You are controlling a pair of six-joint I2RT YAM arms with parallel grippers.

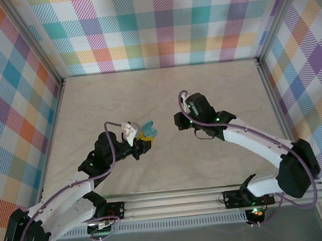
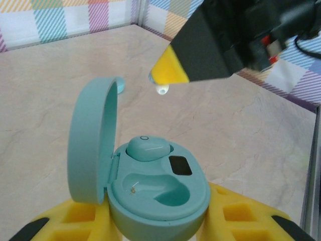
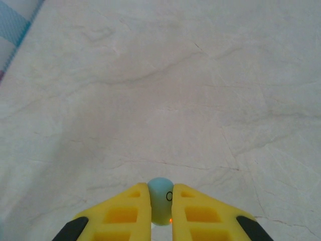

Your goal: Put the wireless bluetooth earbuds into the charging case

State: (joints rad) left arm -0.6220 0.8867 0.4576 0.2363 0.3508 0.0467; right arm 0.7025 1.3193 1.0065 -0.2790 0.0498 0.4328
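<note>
The pale teal charging case [image 2: 165, 201] stands open with its lid [image 2: 90, 145] up, and my left gripper [image 2: 158, 223] is shut on its base between yellow fingers [image 2: 241, 218]. One earbud [image 2: 148, 148] sits in the far slot; the near slot [image 2: 165, 191] is empty. My right gripper [image 3: 161, 191] is shut on a second earbud [image 3: 160, 207]. In the left wrist view that gripper's yellow tip [image 2: 170, 68] hangs above and beyond the case, the earbud's white tip [image 2: 161, 90] poking out below. From above, the case [image 1: 149, 130] is in the left gripper [image 1: 144, 140], the right gripper [image 1: 179, 121] just to its right.
A small teal bump on the lid's edge shows against the beige table [image 2: 50, 85]. Plaid walls [image 1: 152, 25] enclose the table on three sides. A metal rail [image 1: 174, 201] runs along the near edge by the arm bases.
</note>
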